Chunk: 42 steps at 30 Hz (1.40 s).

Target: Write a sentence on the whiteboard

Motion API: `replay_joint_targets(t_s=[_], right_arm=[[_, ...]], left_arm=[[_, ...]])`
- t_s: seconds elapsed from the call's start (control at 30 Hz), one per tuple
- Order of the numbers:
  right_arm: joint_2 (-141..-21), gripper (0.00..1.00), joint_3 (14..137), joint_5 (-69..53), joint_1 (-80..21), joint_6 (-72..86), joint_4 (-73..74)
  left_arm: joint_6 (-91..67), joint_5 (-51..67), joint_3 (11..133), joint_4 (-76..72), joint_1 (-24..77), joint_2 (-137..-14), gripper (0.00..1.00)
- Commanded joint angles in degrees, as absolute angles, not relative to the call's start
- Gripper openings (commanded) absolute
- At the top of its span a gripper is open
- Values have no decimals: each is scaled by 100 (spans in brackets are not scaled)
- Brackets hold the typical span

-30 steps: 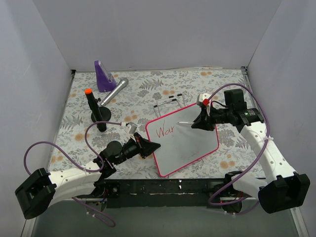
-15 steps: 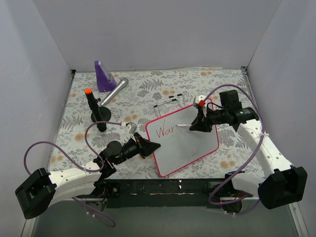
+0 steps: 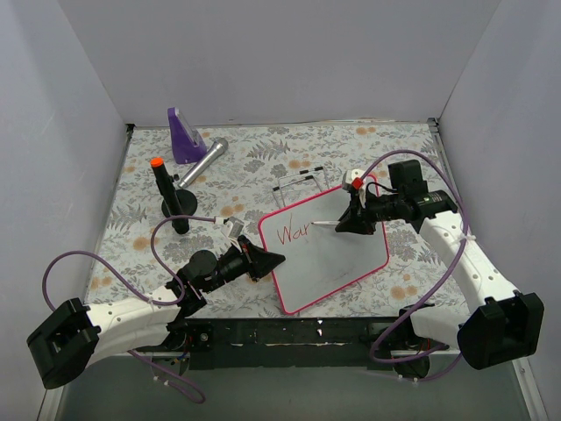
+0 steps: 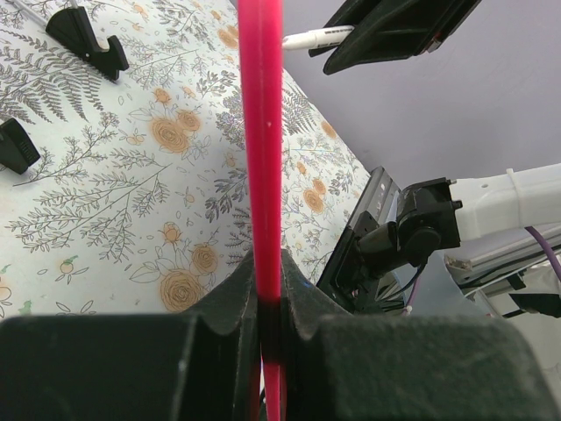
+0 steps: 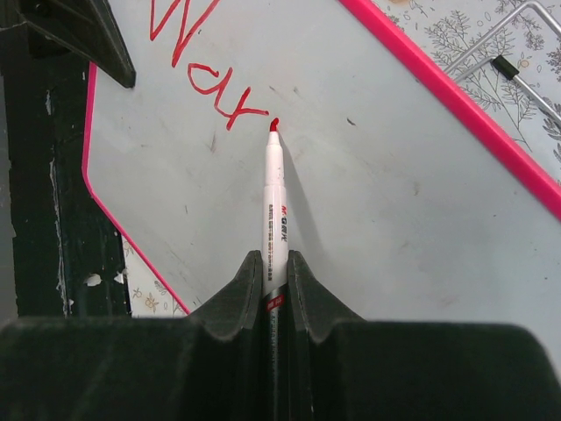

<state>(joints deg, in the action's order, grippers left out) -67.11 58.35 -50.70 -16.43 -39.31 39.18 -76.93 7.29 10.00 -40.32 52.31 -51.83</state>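
The marker [image 5: 274, 202] is clamped in the right jaws, the whiteboard [image 3: 342, 254] in the left jaws; strokes could be skewed by slippage.

The whiteboard [image 5: 394, 202] is glossy with a smooth pink plastic frame [image 5: 456, 107], the marker [image 5: 274, 202] smooth white plastic

A: Floral-print table [image 3: 131, 254] here, ferns and orange blooms right across it. What's in the far left corner?
B: A purple wedge [image 3: 184, 136], with a silver cylinder [image 3: 203, 161] lying right beside it. Nearer, a black post [image 3: 166, 195] with an orange cap, upright.
A: And centre?
B: A wire rack [image 3: 302, 181], with the pink-framed whiteboard [image 3: 337, 254] just beside it, toward the near edge.
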Motion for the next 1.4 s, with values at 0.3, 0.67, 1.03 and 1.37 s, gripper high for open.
replay_joint_targets(t_s=[0.3, 0.67, 1.03, 1.37], right_arm=[[-6583, 1, 5537, -4975, -1670, -4307, 4166], [-6750, 1, 5994, -5019, -1661, -3841, 3736], [-6715, 1, 5959, -4878, -1494, -3700, 3577], [-6706, 1, 5757, -4887, -1459, -4254, 4183]], left_arm=[[-7532, 791, 1055, -4509, 5256, -5036, 0], [-7523, 826, 1063, -4535, 5265, -5098, 0], [-7524, 826, 1037, -4588, 5256, -5107, 0], [-7523, 817, 1020, -4579, 5256, -5089, 0]])
